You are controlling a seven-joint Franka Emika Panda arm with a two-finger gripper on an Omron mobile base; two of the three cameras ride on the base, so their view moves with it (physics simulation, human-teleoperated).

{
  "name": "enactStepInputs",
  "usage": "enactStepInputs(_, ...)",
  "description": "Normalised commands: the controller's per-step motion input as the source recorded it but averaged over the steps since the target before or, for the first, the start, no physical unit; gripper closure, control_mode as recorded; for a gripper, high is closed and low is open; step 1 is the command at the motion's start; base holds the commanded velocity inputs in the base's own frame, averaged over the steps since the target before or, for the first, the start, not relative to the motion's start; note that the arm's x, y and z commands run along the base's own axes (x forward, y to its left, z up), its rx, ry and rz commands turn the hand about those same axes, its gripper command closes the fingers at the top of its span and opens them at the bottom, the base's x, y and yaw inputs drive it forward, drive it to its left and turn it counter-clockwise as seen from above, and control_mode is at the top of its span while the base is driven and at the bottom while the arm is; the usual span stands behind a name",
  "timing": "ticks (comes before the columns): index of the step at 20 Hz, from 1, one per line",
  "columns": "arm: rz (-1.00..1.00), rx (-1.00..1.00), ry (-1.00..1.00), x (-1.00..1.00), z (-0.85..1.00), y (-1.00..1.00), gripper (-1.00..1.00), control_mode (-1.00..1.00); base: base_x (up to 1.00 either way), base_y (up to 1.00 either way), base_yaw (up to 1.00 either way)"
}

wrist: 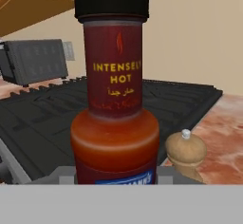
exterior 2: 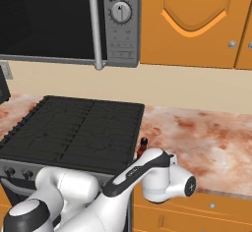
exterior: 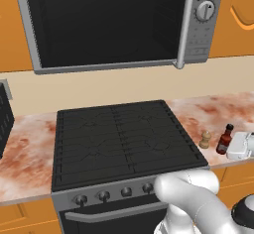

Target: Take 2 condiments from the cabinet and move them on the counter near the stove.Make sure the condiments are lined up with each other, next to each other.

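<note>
Count: one sauce bottle, dark red with a black cap; one pepper mill, tan wood with a round knob; one stove; one microwave above it.

Both condiments stand upright on the counter just past the stove's right edge, close to the counter's front edge, mill between the stove and the bottle, near each other without touching.

The gripper sits at the bottle's right side, not closed on the bottle; bottle base appears to rest on the counter, though the contact line cannot be confirmed.

Left base view: both condiments side by side, plus a dark object at the counter's far left edge. Right base view: the arm covers most of this; the bottle's cap and neck show, the mill is hidden. Hand view: bottle label reads "INTENSELY HOT" with a flame mark; the mill's knob sits low beside it, on the stove side.

Surface: mottled reddish-brown and white marble. Room: beige back wall, orange panelled door cupboards at upper right of the microwave, orange fronts below.
</note>
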Motion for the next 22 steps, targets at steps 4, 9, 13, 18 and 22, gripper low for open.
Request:
enactStepInputs(4,0.00,0.00,0.00,0.10,-0.06,0.00,1.00,-1.00,0.00,0.00,0.00)
enactStepInputs(9,0.00,0.00,0.00,0.02,-0.12,-0.04,1.00,-1.00,0.00,0.00,0.00)
enactStepInputs(13,0.00,0.00,0.00,0.00,-0.03,-0.05,1.00,-1.00,0.00,0.00,0.00)
enactStepInputs(18,0.00,0.00,0.00,0.08,0.00,-0.03,1.00,-1.00,0.00,0.00,0.00)
enactStepInputs(22,0.00,0.00,0.00,0.10,0.00,0.00,1.00,-1.00,0.00,0.00,0.00)
